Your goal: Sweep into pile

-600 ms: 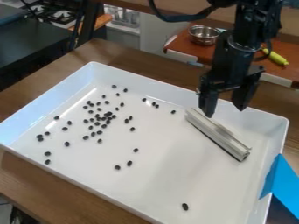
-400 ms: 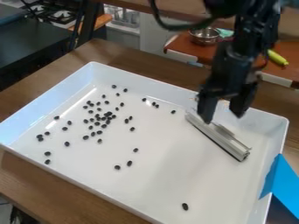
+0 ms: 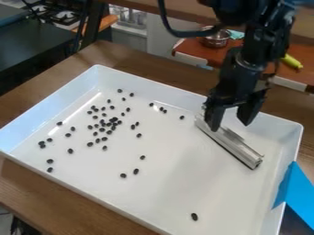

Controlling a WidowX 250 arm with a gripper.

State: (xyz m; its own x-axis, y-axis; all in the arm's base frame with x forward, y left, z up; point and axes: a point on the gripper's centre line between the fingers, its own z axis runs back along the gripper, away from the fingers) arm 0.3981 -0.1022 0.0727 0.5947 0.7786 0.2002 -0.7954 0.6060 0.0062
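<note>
the fingers (image 3: 215,115) of the gripper (image 3: 230,125) are spread wide, and have been lowered closer to the metal bar (image 3: 230,145); dark beans (image 3: 113,120) are left scattered, unmoved, in the white tray (image 3: 160,92).

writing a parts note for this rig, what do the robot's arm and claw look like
The jointed robot arm is black, built from chunky segments, with a thin greyish ring around it above the claw. A thick, dark, rounded cable loops off beside its upper part. The black two-finger claw has broad, angular fingers that narrow toward their tips.
</note>
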